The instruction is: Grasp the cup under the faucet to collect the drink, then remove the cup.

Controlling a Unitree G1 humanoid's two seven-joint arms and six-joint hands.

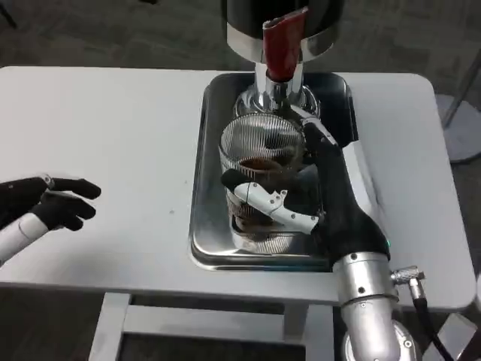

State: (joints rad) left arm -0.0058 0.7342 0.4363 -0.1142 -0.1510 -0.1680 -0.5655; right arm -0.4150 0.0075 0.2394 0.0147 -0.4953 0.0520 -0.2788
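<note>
Head view: cup (259, 162) upright, right hand (316, 188) closing around it.

The dispenser (282, 26) was cut off by the top edge. The right hand (316, 192) hid the cup's (259, 150) right side. The left hand (45, 201) ran off the left edge.

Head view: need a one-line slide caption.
Right hand closes around the ribbed clear cup, partly filled with brown drink, under the red-handled faucet on the metal tray; left hand waits.
</note>
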